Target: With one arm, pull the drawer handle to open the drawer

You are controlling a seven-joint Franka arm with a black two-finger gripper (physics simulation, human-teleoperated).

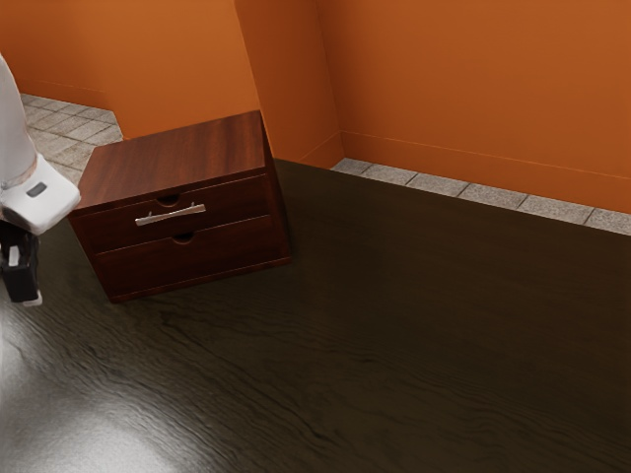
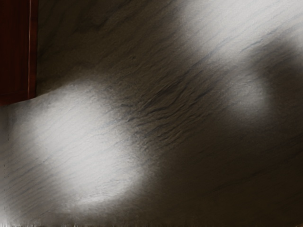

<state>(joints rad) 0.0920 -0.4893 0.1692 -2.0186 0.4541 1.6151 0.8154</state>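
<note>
A small dark-red wooden cabinet [image 1: 177,202] stands on the dark wood tabletop [image 1: 394,335] at the exterior view's left. It has two drawer fronts, both flush with its face. A silver bar handle [image 1: 170,214] runs across the upper drawer [image 1: 232,202]. My gripper [image 1: 20,281] hangs at the far left edge, low over the tabletop, to the left of the cabinet and apart from it, a little below handle height. In the wrist view a strip of the cabinet [image 2: 16,47] shows beside the glossy tabletop [image 2: 189,118] under my hand.
Orange walls [image 1: 473,79] rise behind the tabletop, with a grey tiled floor [image 1: 69,128] along their base. The tabletop stretches open to the exterior view's right and front of the cabinet. Bright glare patches lie on the surface near my hand.
</note>
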